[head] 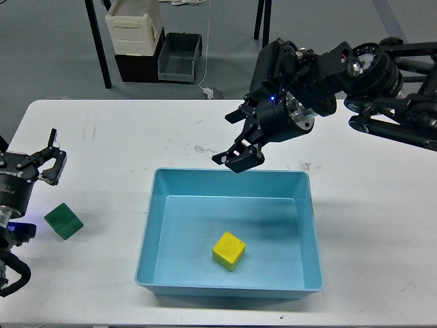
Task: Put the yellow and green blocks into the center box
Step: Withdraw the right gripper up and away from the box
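The yellow block (229, 250) lies on the floor of the blue box (158, 203) at the table's center front. The green block (63, 221) sits on the white table left of the box. My right gripper (233, 147) is open and empty, raised above the box's far rim. My left gripper (31, 164) is open and empty at the left edge, just behind and to the left of the green block.
The white table (136, 137) carries faint marks behind the box. Beyond the table's far edge, on the floor, stand a cream container (134, 26), a dark bin (180, 57) and black table legs (99, 44).
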`<action>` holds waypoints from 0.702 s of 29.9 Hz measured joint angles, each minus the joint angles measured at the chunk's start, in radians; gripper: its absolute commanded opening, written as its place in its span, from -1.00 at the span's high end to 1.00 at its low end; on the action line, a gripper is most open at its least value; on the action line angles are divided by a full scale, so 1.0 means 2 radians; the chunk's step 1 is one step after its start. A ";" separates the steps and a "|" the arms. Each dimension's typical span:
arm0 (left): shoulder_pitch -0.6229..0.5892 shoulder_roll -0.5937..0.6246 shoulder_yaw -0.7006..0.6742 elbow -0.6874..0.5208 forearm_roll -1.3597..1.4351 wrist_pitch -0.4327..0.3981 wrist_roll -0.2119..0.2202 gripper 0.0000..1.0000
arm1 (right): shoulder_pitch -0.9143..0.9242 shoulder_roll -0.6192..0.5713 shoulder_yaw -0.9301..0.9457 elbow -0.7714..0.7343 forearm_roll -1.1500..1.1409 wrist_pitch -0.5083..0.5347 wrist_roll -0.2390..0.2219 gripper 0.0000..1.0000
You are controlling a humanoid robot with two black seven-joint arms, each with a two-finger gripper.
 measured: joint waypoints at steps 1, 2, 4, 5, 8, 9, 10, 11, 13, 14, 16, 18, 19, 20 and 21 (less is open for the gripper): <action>-0.007 0.013 -0.001 0.003 -0.002 0.000 0.000 -1.00 | -0.013 -0.002 0.028 0.000 0.003 -0.002 0.000 -0.94; -0.014 0.021 -0.003 0.006 -0.003 0.001 0.000 -1.00 | -0.032 -0.002 0.060 0.000 0.007 -0.007 0.000 -0.94; -0.025 0.034 -0.008 0.015 -0.004 0.004 0.001 -1.00 | -0.075 0.000 0.122 0.001 0.015 -0.021 0.000 -0.94; -0.028 0.038 -0.009 0.018 -0.004 0.005 0.001 -1.00 | -0.093 0.002 0.145 0.002 0.017 -0.030 0.000 -0.94; -0.034 0.052 -0.014 0.022 -0.001 0.005 0.001 -1.00 | -0.147 0.016 0.205 0.005 0.021 -0.071 0.000 -0.94; -0.034 0.054 -0.017 0.022 0.002 0.003 0.000 -1.00 | -0.165 0.021 0.222 0.005 0.023 -0.090 0.000 -0.94; -0.035 0.056 -0.021 0.023 0.009 0.002 -0.001 -1.00 | -0.180 0.025 0.237 0.006 0.025 -0.107 0.000 -0.94; -0.035 0.059 -0.026 0.023 0.021 0.000 -0.002 -1.00 | -0.197 0.028 0.253 0.006 0.029 -0.125 0.000 -0.94; -0.035 0.064 -0.041 0.024 0.068 -0.002 -0.004 -1.00 | -0.229 0.033 0.288 0.010 0.045 -0.156 -0.006 -0.94; -0.035 0.065 -0.050 0.024 0.098 -0.003 -0.006 -1.00 | -0.244 0.035 0.306 0.013 0.056 -0.166 -0.012 -0.94; -0.036 0.066 -0.081 0.026 0.177 -0.003 -0.019 -0.98 | -0.280 0.036 0.352 0.018 0.089 -0.181 -0.026 -0.94; -0.038 0.066 -0.105 0.031 0.261 0.000 -0.045 -0.94 | -0.311 0.035 0.400 0.023 0.125 -0.186 -0.035 -0.94; -0.041 0.066 -0.114 0.034 0.298 0.003 -0.056 -0.89 | -0.326 0.034 0.426 0.026 0.146 -0.187 -0.037 -0.94; -0.044 0.066 -0.119 0.035 0.334 0.006 -0.062 -0.84 | -0.338 0.032 0.446 0.029 0.163 -0.187 -0.039 -0.94; -0.047 0.066 -0.122 0.037 0.374 0.012 -0.066 -0.82 | -0.350 0.030 0.467 0.032 0.183 -0.187 -0.040 -0.94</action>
